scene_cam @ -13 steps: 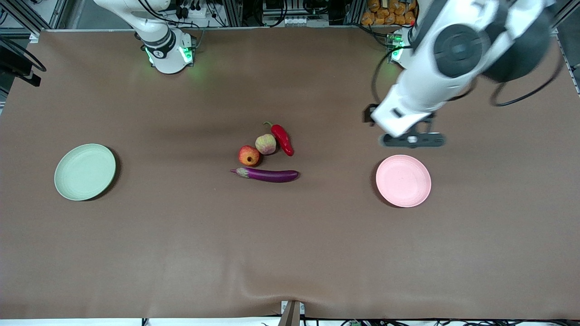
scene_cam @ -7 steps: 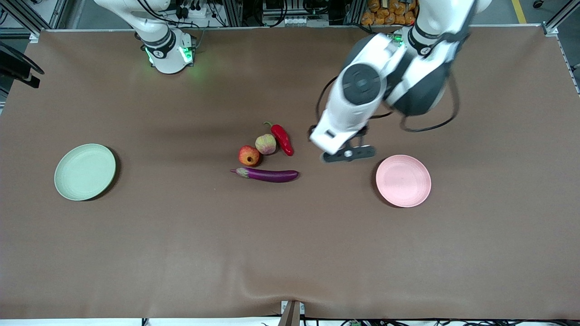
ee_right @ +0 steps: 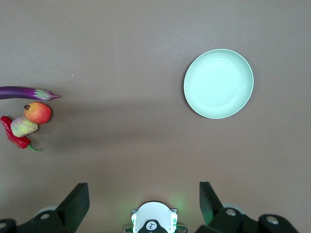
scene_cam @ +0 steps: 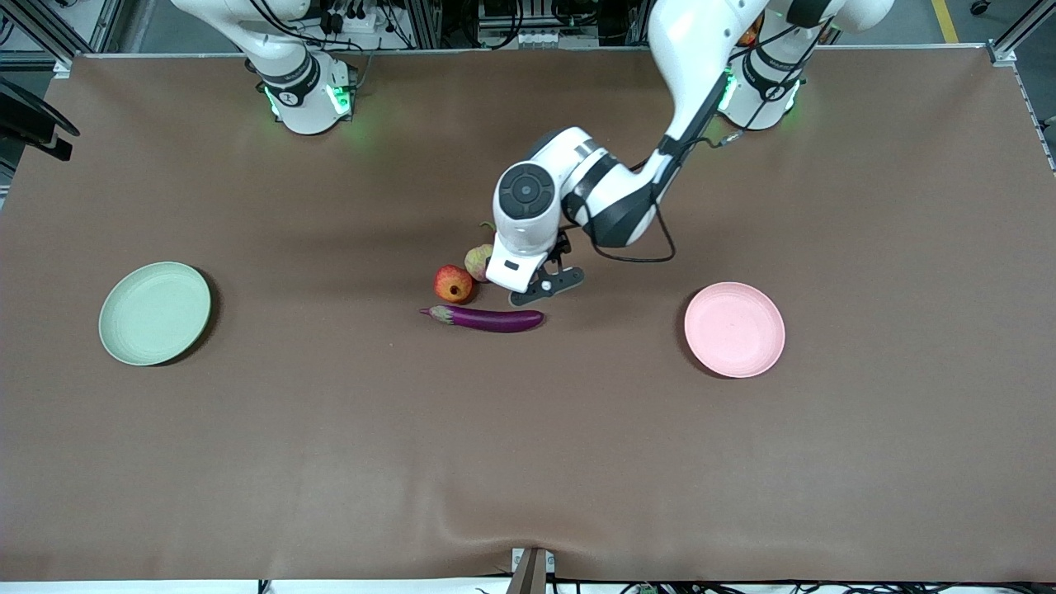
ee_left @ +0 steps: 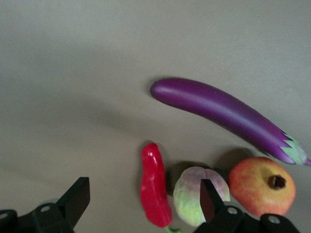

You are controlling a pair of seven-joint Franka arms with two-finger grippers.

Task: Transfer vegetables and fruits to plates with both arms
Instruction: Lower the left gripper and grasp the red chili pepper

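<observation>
Left end effector (ee_left: 143, 201) hovers spread over the chili pepper (ee_left: 154, 185).

The eggplant (scene_cam: 485, 318) lies mid-table, nearest the front camera of the produce. Just farther sit the pomegranate (scene_cam: 453, 283) and the peach (scene_cam: 477, 261), with the chili pepper (ee_left: 154, 186) beside the peach. One plate (scene_cam: 154, 313) lies toward the right arm's end, another plate (scene_cam: 734, 329) toward the left arm's end.

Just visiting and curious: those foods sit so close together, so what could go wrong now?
The open left end effector hangs over the red chili pepper, which lies against the pale fruit. Coming down, a finger may nudge that fruit and set it rolling. The eggplant close by could get bumped too.
</observation>
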